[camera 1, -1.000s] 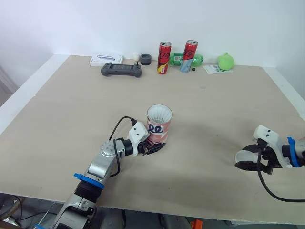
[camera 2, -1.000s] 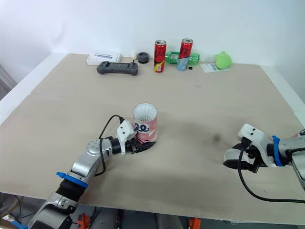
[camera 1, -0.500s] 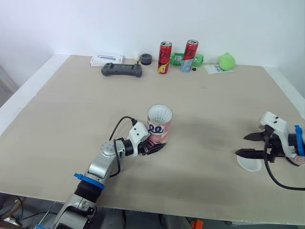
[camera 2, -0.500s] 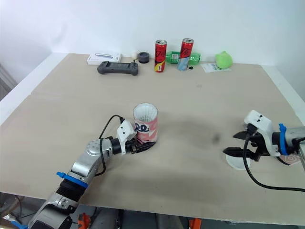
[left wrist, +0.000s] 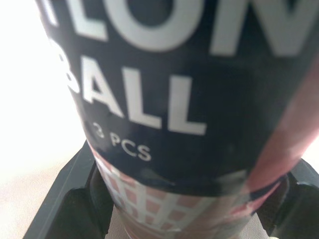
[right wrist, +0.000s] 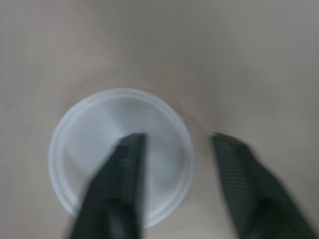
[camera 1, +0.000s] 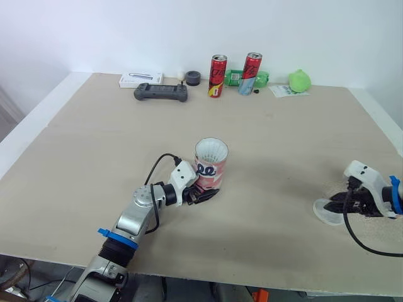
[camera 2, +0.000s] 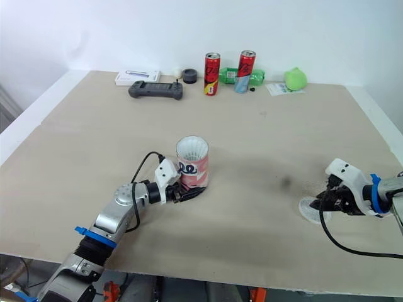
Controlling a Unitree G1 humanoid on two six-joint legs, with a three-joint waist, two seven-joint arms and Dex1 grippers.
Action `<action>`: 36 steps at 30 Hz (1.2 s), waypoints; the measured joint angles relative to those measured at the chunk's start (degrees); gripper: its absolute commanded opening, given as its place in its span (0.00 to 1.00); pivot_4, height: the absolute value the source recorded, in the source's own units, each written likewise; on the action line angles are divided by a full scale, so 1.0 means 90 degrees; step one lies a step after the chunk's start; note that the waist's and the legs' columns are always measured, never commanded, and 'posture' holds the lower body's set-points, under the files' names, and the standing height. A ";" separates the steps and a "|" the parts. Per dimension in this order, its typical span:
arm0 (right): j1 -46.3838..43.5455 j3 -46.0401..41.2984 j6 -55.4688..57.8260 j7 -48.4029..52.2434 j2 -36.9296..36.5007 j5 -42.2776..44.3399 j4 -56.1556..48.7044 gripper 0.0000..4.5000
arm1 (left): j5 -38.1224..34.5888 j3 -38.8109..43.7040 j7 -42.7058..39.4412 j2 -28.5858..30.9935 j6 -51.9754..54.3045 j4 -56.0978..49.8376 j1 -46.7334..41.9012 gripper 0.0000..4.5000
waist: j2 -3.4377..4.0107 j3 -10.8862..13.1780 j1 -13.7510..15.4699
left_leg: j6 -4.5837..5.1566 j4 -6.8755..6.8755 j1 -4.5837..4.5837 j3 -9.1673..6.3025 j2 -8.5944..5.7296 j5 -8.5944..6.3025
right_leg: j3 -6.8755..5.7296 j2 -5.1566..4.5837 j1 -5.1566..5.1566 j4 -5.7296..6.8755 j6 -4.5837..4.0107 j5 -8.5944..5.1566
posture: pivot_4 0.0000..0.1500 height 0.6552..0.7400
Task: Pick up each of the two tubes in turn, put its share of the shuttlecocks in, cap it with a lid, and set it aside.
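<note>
Centrally in the left eye view, the pink and white tube [camera 1: 210,165] is standing upright on the table [camera 1: 94,145], its open mouth showing the white feathers of shuttlecocks [camera 1: 211,151] packed inside. Reaching in from the lower left of the frame, the left gripper [camera 1: 200,195] is clamping the tube low on its body; in the left wrist view its black fingers [left wrist: 75,199] are pressing against both sides of the printed wall. At the lower right of the frame, the right gripper [camera 1: 339,202] is hanging just over a translucent lid [camera 1: 326,212] that is lying flat on the table, well apart from the tube. In the right wrist view its fingers [right wrist: 124,169] are standing apart, one crossing over the lid's disc and the other just outside the rim. Along the upper edge of the frame, two red cans [camera 1: 216,76], a dark game controller [camera 1: 160,93], a white box [camera 1: 140,79] and a green ball [camera 1: 298,80] are sitting in a row.
</note>
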 measured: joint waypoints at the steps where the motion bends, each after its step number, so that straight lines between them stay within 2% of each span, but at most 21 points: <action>1: -0.0017 0.0000 0.0004 0.0004 0.0000 -0.0013 0.0000 0.01 | 0.0001 0.0000 0.0003 0.0000 0.0000 0.0000 0.0000 0.68 | 0.0000 0.0000 0.0000 | 0.0000 0.0000 0.0000 0.0000 0.0000 0.0000 | 0.0000 0.0000 0.0000 0.0000 0.0000 0.0000 | 1.00 1.00; 7: -0.0028 -0.0012 0.0068 0.0123 0.0032 0.0104 -0.0122 0.01 | 0.0002 0.0003 0.0004 0.0002 -0.0007 0.0001 0.0000 0.68 | 0.0002 0.0000 -0.0002 | 0.0000 0.0000 0.0000 0.0000 0.0000 0.0000 | 0.0000 0.0000 -0.0001 0.0000 0.0001 0.0000 | 1.00 1.00; 10: -0.0175 -0.0105 0.0416 0.0201 0.0057 0.0538 -0.0832 0.01 | 0.0003 0.0019 0.0004 0.0018 -0.0010 0.0002 -0.0001 0.68 | 0.0034 0.0009 -0.0017 | 0.0000 0.0001 0.0000 0.0002 0.0000 0.0000 | 0.0003 0.0000 -0.0003 0.0000 0.0007 0.0002 | 1.00 1.00; 12: -0.0643 -0.0248 0.0717 0.0257 0.0089 0.0906 -0.1496 0.01 | 0.0008 0.0020 0.0010 0.0015 -0.0002 0.0011 -0.0026 0.68 | 0.0054 0.0017 -0.0031 | 0.0001 0.0002 -0.0002 0.0006 -0.0001 0.0001 | 0.0007 -0.0001 -0.0007 0.0000 0.0017 0.0005 | 1.00 1.00; 15: -0.1860 -0.0260 0.1103 0.0178 0.0182 0.1297 -0.2436 0.01 | 0.0009 0.0015 0.0001 0.0011 -0.0004 0.0049 -0.0063 0.68 | 0.0066 0.0018 -0.0026 | 0.0004 -0.0002 0.0000 -0.0001 0.0001 0.0003 | 0.0000 0.0000 -0.0013 0.0000 0.0022 0.0002 | 1.00 1.00; 19: -0.3524 0.0263 0.1340 -0.0047 0.0914 0.1331 -0.2951 0.01 | 0.0033 -0.0023 -0.0017 0.0028 -0.0030 0.0086 -0.0130 0.68 | 0.0039 0.0030 -0.0027 | -0.0001 -0.0004 -0.0010 0.0005 0.0001 0.0000 | 0.0001 -0.0007 -0.0017 -0.0007 0.0020 0.0001 | 1.00 1.00; 26: -0.5303 0.1750 0.1093 -0.0133 0.2455 0.0835 -0.2687 0.01 | 0.0125 -0.0101 -0.0005 -0.0072 -0.0079 0.0360 -0.0444 0.68 | 0.0039 0.0030 0.0010 | 0.0001 -0.0007 -0.0048 -0.0006 -0.0004 -0.0002 | -0.0005 -0.0006 -0.0041 -0.0011 0.0020 0.0001 | 1.00 1.00; 36: -0.5753 0.2506 0.0389 0.0293 0.2879 -0.0016 -0.1764 0.01 | 0.0176 -0.0091 0.0039 -0.0118 -0.0088 0.0346 -0.0433 0.68 | 0.0040 0.0030 0.0017 | 0.0006 -0.0009 -0.0057 -0.0023 -0.0009 -0.0006 | -0.0014 -0.0005 -0.0042 -0.0011 0.0040 0.0009 | 1.00 1.00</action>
